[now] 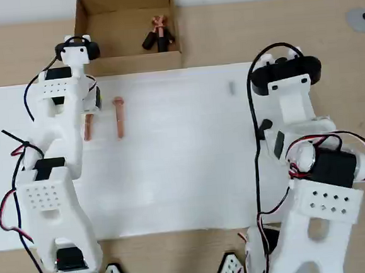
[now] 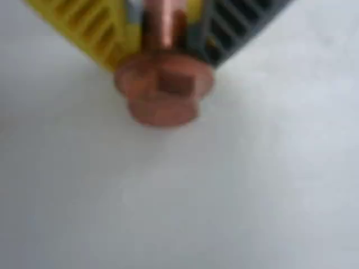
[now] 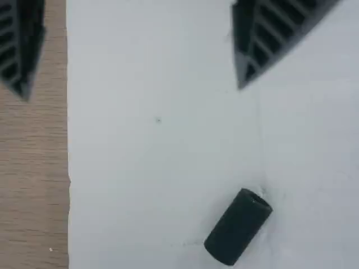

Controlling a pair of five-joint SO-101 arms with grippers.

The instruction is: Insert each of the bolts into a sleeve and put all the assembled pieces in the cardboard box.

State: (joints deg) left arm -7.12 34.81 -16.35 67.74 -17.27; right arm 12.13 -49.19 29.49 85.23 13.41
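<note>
Left gripper (image 2: pixel 165 45) is clamped on a copper bolt (image 2: pixel 164 92). The shank is pinched between the yellow and black fingers (image 2: pixel 101 33), the head is clear of the tips, and white paper (image 2: pixel 235 202) is behind it. From the high view, that bolt sits on the arms' side of the cardboard box (image 1: pixel 87 30), near its left front corner. A second bolt (image 1: pixel 119 116) lies loose on the paper just beside it, not touching. Two assembled pieces (image 1: pixel 157 37) are inside the box, toward its right wall. Right gripper (image 3: pixel 140 50) is spread wide and holds nothing, over the paper edge where the wood table (image 3: pixel 33 196) shows. A black sleeve (image 3: pixel 238 226) lies on its side on the paper nearby. Grey disc (image 1: pixel 360 18) on the table, well right of the box.
</note>
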